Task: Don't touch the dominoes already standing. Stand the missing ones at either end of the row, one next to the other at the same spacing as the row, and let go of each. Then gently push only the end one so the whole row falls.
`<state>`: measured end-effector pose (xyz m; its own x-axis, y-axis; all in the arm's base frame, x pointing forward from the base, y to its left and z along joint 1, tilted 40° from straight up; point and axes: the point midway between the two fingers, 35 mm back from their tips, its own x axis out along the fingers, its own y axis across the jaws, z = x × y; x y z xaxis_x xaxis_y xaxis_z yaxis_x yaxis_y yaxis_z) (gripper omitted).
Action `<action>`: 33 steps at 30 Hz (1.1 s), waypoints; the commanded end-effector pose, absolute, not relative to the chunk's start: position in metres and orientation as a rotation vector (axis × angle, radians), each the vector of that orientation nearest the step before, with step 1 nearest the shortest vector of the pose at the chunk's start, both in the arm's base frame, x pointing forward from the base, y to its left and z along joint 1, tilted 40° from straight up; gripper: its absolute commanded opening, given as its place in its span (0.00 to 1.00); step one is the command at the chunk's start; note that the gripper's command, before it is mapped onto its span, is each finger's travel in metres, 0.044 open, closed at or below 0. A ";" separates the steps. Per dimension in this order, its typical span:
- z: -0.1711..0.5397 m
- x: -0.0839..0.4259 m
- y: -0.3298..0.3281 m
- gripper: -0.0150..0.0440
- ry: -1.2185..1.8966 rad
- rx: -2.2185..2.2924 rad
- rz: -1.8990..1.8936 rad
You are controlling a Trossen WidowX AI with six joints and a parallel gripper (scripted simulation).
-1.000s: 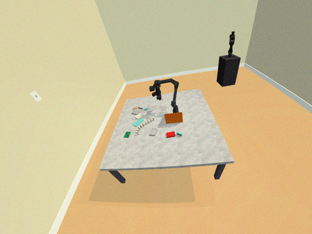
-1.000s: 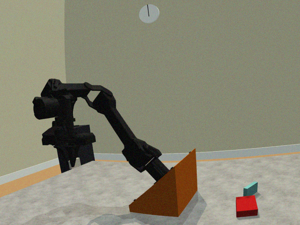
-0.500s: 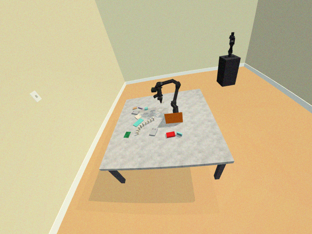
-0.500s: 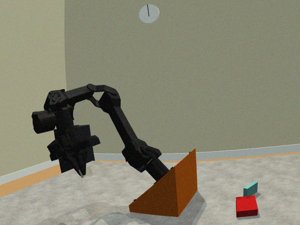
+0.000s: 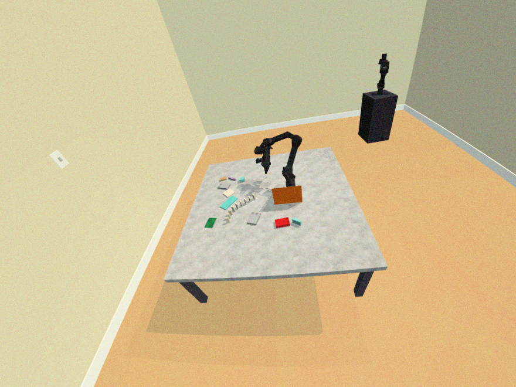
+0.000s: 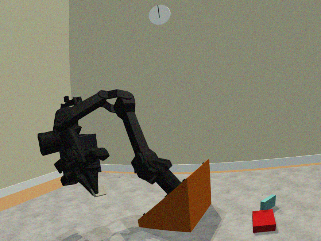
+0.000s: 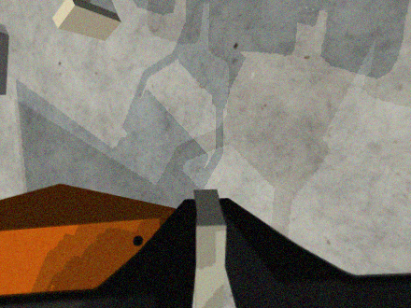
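Observation:
Several cream dominoes stand in a curved row; the end domino nearest the arm [image 5: 253,196] is upright. A cream block [image 7: 86,22], apparently a standing domino, shows at the top left of the wrist view. My gripper [image 5: 266,171] [image 6: 95,194] [image 7: 205,209] is shut on a cream domino [image 6: 101,191] [image 7: 210,252] and holds it in the air above the table, beyond the near-arm end of the row. In the top view the held domino is too small to make out. The row is outside the exterior view.
The orange wedge [image 5: 287,194] [image 6: 199,194] [image 7: 70,257] stands at the arm's base. A turquoise slab [image 5: 228,202] and a cream tile [image 5: 228,192] lie beside the row. Grey plates [image 5: 253,218] [image 5: 223,186], a green tile [image 5: 210,223] and a red block [image 5: 282,222] [image 6: 263,217] lie around it.

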<state>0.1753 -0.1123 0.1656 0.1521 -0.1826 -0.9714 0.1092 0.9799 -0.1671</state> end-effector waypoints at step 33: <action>0.164 0.187 -0.128 0.30 0.725 -0.096 0.024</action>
<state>0.1873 -0.1276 0.1632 0.7078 -0.0151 -0.7063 -0.0387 0.9974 -0.0602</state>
